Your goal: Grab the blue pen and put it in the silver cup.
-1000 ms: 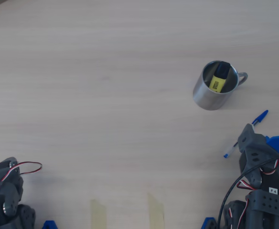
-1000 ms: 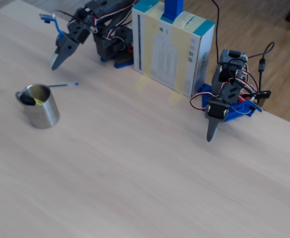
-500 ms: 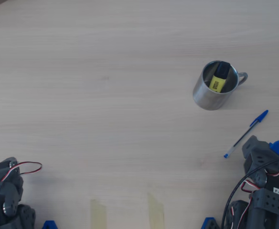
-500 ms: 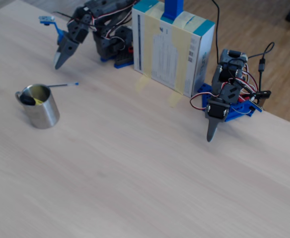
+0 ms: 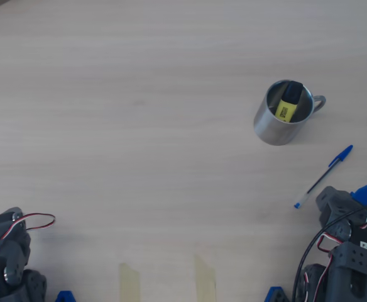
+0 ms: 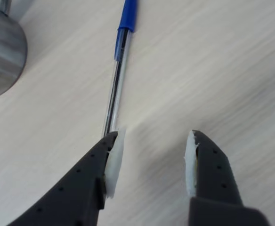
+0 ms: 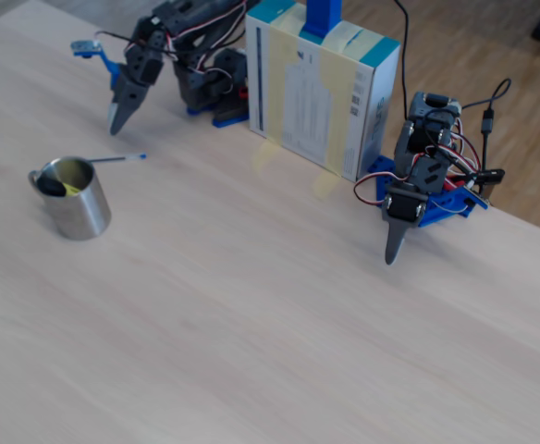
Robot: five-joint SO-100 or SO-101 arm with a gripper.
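In the wrist view we see our end effector (image 6: 149, 162) released, empty, above the counter (image 6: 231, 70). The pen (image 6: 120, 66) lies flat, its clear end just ahead of one fingertip. The cup (image 6: 1, 52) stands further ahead, holding a highlighter (image 5: 287, 104).

Counted, w/ silver cup (image 5: 283, 121) as landmark:
- cups: 1, steel, handled.
- highlighters: 1, yellow-black highlighter (image 5: 288, 104) inside cup.
- pens: 1, blue pen (image 5: 323, 167) lay on table just beside cup.
- robot arms: 2 — near arm (image 7: 164, 51) close behind cup in fixed view; far arm (image 7: 421, 171) well apart from cup.
- boxes: 1, cardboard box (image 7: 318, 88) stood betw. arms, beyond cup.
- tape strips: 2, tape strips (image 5: 130, 282) well apart from cup.
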